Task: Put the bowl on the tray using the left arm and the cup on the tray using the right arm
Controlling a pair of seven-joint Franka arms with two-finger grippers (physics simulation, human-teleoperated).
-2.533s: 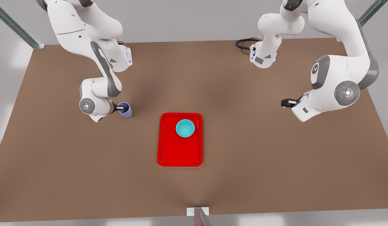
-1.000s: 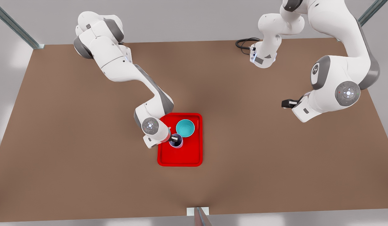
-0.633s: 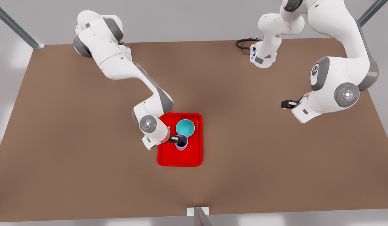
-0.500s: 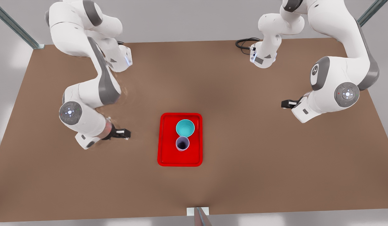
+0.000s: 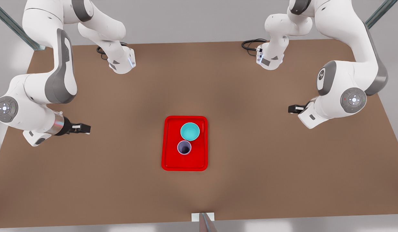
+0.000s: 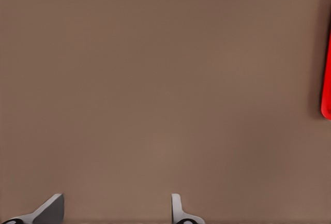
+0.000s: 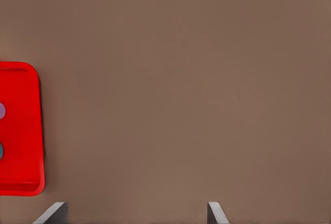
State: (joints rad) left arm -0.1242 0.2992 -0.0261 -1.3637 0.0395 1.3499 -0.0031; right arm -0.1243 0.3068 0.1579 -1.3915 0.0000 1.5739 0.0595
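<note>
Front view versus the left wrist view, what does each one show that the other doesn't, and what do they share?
Only the front view shows the bowl and the cup standing on the tray, plus both arms, with the right gripper and left gripper off to either side. Only the left wrist view shows its open fingers close up. Both show the brown table and some of the tray.

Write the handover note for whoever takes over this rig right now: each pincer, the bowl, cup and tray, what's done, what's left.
Right pincer: open, empty, over bare table on the front view's left, clear of the tray.
Left pincer: open, empty, over bare table on the front view's right.
Bowl: upright on the tray, far half.
Cup: upright on the tray, close beside the bowl, nearer the camera.
Done: both placements.
Left: nothing visible; arms may just need parking.
</note>
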